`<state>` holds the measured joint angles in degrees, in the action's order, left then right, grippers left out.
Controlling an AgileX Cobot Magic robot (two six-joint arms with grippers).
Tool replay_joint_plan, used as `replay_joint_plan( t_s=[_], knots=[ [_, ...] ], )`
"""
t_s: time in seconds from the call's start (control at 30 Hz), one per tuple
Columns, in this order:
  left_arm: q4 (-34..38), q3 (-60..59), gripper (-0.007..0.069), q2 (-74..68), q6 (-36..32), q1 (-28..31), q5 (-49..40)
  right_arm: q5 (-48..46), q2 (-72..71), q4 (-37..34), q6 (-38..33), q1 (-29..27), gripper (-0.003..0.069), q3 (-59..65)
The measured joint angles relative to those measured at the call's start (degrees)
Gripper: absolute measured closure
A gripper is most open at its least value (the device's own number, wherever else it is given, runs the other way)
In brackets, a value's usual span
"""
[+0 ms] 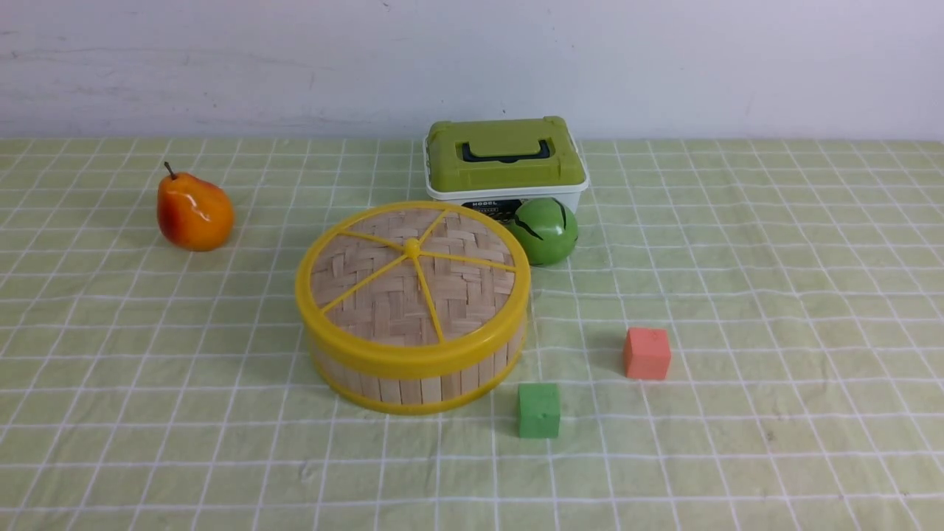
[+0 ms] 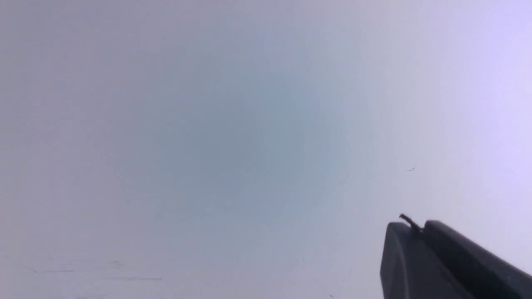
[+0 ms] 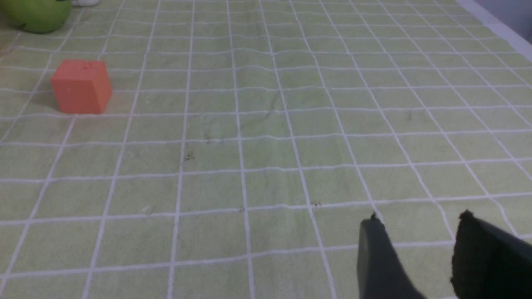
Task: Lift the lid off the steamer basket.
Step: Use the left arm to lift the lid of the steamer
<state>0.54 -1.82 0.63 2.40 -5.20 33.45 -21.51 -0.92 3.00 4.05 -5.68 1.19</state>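
Observation:
The lid (image 1: 413, 284), a woven bamboo disc with a thick yellow rim, yellow spokes and a small central knob, sits on the steamer basket (image 1: 420, 383) in the middle of the table in the front view. The basket has pale slat walls and a yellow bottom rim. Neither arm shows in the front view. My left gripper (image 2: 415, 226) is shut and empty, seen against a blank pale wall. My right gripper (image 3: 417, 220) is open and empty, low over the checked cloth, right of the basket.
A white box with a green lid (image 1: 505, 158) stands behind the basket, a green ball (image 1: 544, 231) in front of it. An orange pear (image 1: 193, 212) lies far left. An orange cube (image 1: 647, 353) (image 3: 81, 86) and a green cube (image 1: 538, 410) sit right of the basket.

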Motion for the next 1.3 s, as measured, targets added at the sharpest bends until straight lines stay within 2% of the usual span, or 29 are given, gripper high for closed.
replay_joint_plan(
  t_s=[0.1, 0.17, 0.23, 0.3, 0.37, 0.4, 0.47, 0.57, 0.7, 0.8, 0.87, 0.9, 0.97, 1.1, 1.13, 1.3],
  knots=[
    [1.28, 0.99, 0.058, 0.0, 7.2, 0.0, -1.47, 0.0, 0.0, 0.0, 0.0, 0.0, 0.0417, 0.0],
    [2.72, 5.64, 0.0581, 0.0, 9.95, 0.0, -7.91, 0.0, 0.0, 0.0, 0.0, 0.0, 0.0417, 0.0],
    [4.15, 10.8, 0.0594, -0.45, 10.46, 0.0, -14.37, 0.0, 0.0, 0.0, 0.0, 0.0, 0.0417, 0.0],
    [7.01, 22.37, 0.0637, -5.75, 8.76, 0.0, -26.61, 0.0, 0.0, 0.0, 0.0, 0.0, 0.0417, 0.0],
    [7.68, 26.77, 0.0637, -9.15, 7.75, 0.0, -31.14, 0.0, 0.0, 0.0, 0.0, 0.0, 0.0417, 0.0],
    [8.1, 32.38, 0.0637, -14.77, 6.45, 0.0, -36.77, 0.0, 0.0, 0.0, 0.0, 0.0, 0.0417, 0.0],
    [7.95, 38.88, 0.0637, -23.53, 4.93, 0.0, -42.49, 0.0, 0.0, 0.0, 0.0, 0.0, 0.0417, 0.0],
    [5.86, 44.59, 0.0637, -36.46, 2.83, 0.0, -45.39, 0.0, 0.0, 0.0, 0.0, 0.0, 0.0417, 0.0],
    [5.1, 51.8, 0.0637, -50.38, 3.86, 0.0, -49.2, 0.0, 0.0, 0.0, 0.0, 0.0, 0.0417, 0.0],
    [8.43, 65.34, 0.0637, -63.96, 5.45, 0.0, -62.35, 0.0, 0.0, 0.0, 0.0, 0.0, 0.0417, 0.0],
    [9.81, 71.07, 0.0637, -68.67, 5.33, 0.0, -67.03, 0.0, 0.0, 0.0, 0.0, 0.0, 0.0417, 0.0],
    [11.19, 79.94, 0.0637, -74.98, 4.79, 0.0, -75.68, 0.0, 0.0, 0.0, 0.0, 0.0, 0.0417, 0.0],
    [11.82, 88.64, 0.0637, -82.91, 4.33, -0.12, -83.78, 0.0, 0.0, 0.0, 0.0, 0.0, 0.0417, 0.0],
    [9.77, 102.87, 0.0637, -94.04, 4.12, -1.92, -95.06, 0.0, 0.0, 0.0, 0.0, 0.0, 0.0417, 0.0],
    [7.31, 108.83, 0.0637, -99.35, 4.21, -4.23, -99.29, 0.0, 0.0, 0.0, 0.0, 0.0, 0.0417, 0.0],
    [0.48, 120.62, 0.0637, -108.31, 6.23, -11.58, -104.41, 0.0, 0.0, 0.0, 0.0, 0.0, 0.0417, 0.0]
  ],
)
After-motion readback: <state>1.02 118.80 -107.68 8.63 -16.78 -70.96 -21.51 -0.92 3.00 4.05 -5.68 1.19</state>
